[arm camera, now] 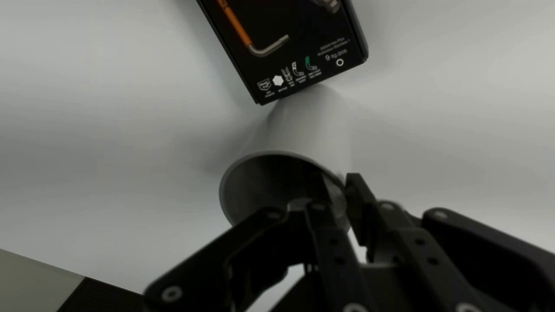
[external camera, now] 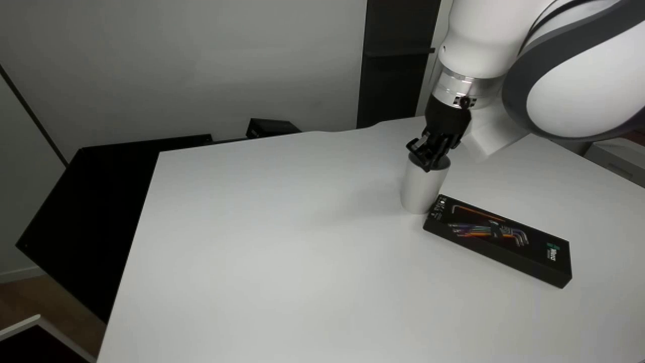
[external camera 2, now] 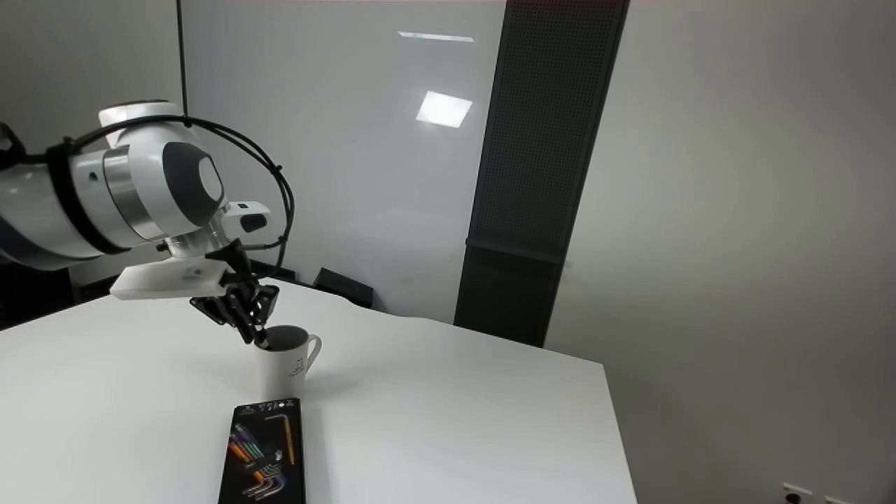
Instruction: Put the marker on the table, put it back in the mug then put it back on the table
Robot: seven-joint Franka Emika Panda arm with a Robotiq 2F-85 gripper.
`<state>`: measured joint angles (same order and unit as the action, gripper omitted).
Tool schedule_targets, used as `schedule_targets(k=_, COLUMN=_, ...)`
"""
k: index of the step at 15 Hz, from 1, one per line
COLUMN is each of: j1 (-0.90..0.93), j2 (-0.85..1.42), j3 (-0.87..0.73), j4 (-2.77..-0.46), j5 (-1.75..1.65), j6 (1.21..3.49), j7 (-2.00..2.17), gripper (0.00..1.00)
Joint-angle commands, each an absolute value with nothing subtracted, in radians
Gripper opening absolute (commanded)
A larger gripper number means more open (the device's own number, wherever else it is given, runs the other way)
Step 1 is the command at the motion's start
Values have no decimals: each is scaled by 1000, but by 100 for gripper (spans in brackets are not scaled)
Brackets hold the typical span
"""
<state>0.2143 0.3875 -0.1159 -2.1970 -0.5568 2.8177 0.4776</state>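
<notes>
- Right at the rim of the mug (external camera: 422, 191) with the gripper (arm camera: 336, 186): pinched in to a narrow gap, one finger (arm camera: 360, 193) outside and the other down inside!
- Between those fingertips, a pale sliver (arm camera: 337, 201); cannot tell whether marker or mug wall.
- For the mug, upright on the white table (external camera: 252, 242), right of centre and towards the far edge in an exterior view.
- Out to the right in an exterior view, a handle (external camera 2: 316, 348), and beside it a dark print (external camera 2: 297, 367), too small to read.
- Just beside the mug, on its near side in both exterior views, a black box (external camera: 524, 254).
- And now the lettering! At the box's near right end, "Wera" (external camera: 553, 253); across the top, printed hex keys (external camera: 468, 231).
- In the wrist view, "9 tlg./pcs" (arm camera: 336, 55) and, just legible, "Multicolour Stainless 1"; beside these, small icons (arm camera: 278, 80).
</notes>
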Motion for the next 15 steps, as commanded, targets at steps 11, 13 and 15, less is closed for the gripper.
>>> schedule_targets(k=11, j1=248, j2=306, j3=-165, j4=-2100, j5=-500, j6=2648, j7=478, gripper=7)
schedule_targets(k=13, j1=245, j2=283, j3=-164, j4=-2082, j5=-514, j6=2611, j7=489, gripper=7)
schedule_targets(k=15, j1=233, j2=257, j3=-157, j4=-2070, j5=-516, j6=2577, j7=489, gripper=7)
